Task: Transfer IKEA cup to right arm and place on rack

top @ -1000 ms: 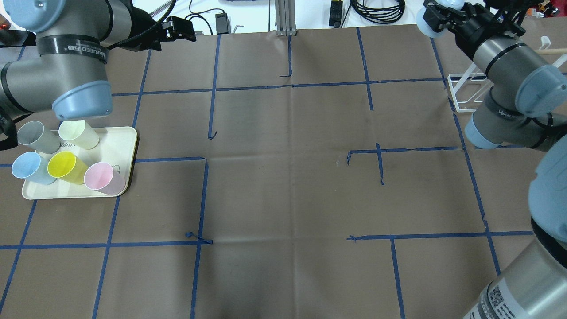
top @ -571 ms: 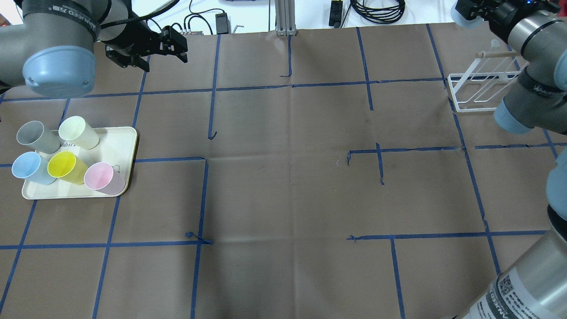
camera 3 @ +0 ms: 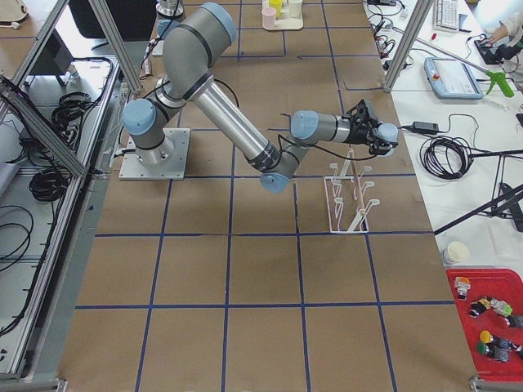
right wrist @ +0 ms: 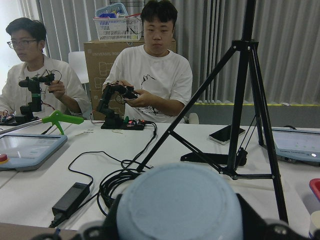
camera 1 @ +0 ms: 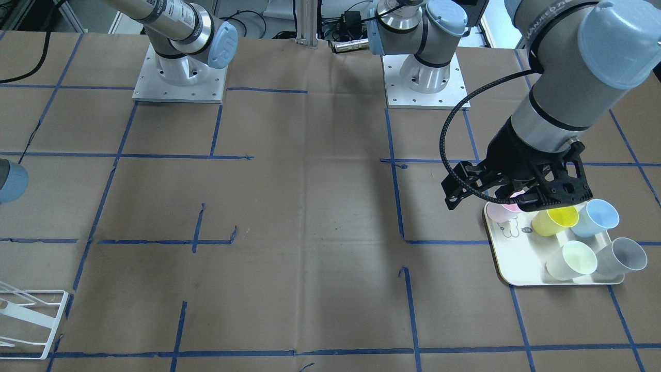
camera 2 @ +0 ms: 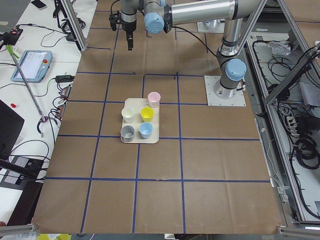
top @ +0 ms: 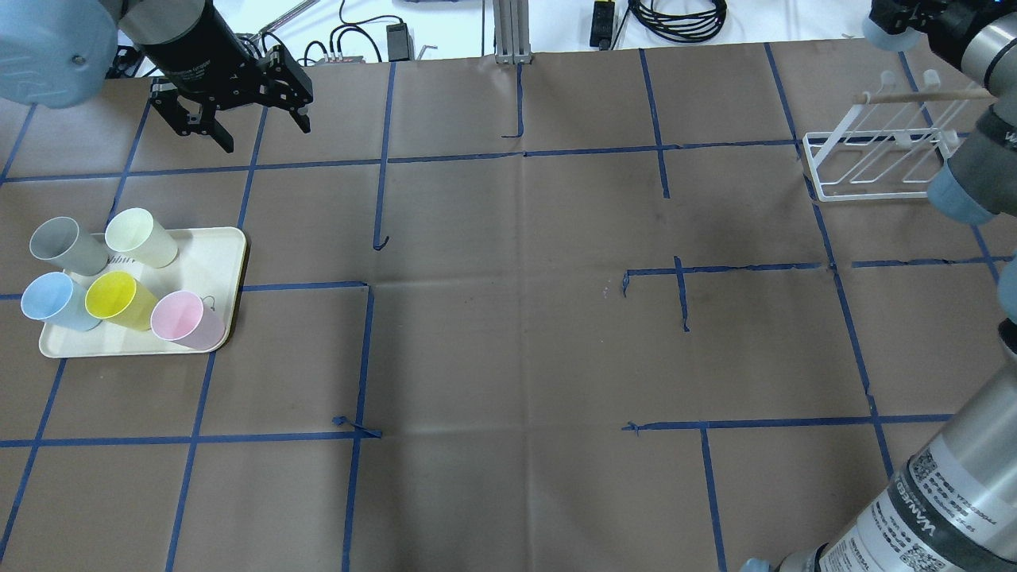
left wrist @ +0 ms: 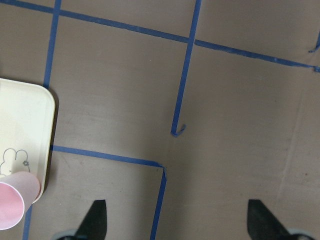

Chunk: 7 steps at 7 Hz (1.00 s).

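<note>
My right gripper (top: 896, 14) is at the far right edge, above and beyond the white wire rack (top: 813, 167). It is shut on a pale-blue cup (top: 876, 33). The cup's base fills the bottom of the right wrist view (right wrist: 180, 205). The exterior right view shows this gripper (camera 3: 369, 131) over the rack (camera 3: 347, 200). My left gripper (top: 264, 135) is open and empty, above the table beyond the tray. In the front view it (camera 1: 490, 201) hangs over the tray's inner end. The left wrist view shows its fingertips (left wrist: 95, 220) spread over bare paper.
A cream tray (top: 222, 254) at the left holds several upright cups: grey (top: 63, 245), pale green (top: 139, 237), blue (top: 52, 300), yellow (top: 119, 300), pink (top: 187, 318). Brown paper with blue tape lines covers the table. Two operators sit beyond the far edge.
My left gripper has swung left and nearer, toward the tray. My right arm has moved right with the pale-blue cup, uncovering the rack.
</note>
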Each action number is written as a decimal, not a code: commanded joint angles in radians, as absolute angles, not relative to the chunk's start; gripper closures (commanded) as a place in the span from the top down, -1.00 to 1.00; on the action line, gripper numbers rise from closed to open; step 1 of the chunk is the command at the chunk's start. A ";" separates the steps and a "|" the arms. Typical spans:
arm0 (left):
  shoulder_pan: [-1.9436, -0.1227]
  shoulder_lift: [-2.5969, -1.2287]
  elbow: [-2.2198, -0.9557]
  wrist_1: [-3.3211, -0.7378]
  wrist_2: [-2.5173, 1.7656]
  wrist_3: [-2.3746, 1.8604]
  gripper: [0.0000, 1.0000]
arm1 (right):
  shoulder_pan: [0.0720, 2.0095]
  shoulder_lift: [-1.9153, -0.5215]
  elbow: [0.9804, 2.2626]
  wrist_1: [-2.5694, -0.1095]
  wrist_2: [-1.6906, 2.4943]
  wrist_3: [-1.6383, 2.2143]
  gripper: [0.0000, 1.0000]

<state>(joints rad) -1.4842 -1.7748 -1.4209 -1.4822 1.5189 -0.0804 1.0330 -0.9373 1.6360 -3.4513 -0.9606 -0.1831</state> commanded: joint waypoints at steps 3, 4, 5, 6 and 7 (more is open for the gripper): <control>-1.537 -1.766 -1.407 -1.499 1.586 0.074 0.97 | 1.022 -0.925 1.661 -3.427 -0.960 -0.176 -0.06; -1.523 -1.760 -1.414 -1.497 1.489 0.083 0.97 | 1.017 -0.925 1.675 -3.427 -0.962 -0.176 -0.06; -1.516 -1.756 -1.405 -1.497 1.480 0.083 0.97 | 1.014 -0.923 1.680 -3.427 -0.962 -0.178 -0.06; -1.513 -1.756 -1.414 -1.497 1.485 0.083 0.97 | 1.005 -0.919 1.681 -3.425 -0.962 -0.182 -0.06; -1.514 -1.756 -1.419 -1.497 1.520 0.083 0.97 | 0.997 -0.917 1.683 -3.427 -0.962 -0.184 -0.05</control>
<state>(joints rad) -1.5152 -1.7572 -1.4133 -1.4973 1.4969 0.0815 1.0062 -0.9200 1.6800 -3.4263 -0.9617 -0.1813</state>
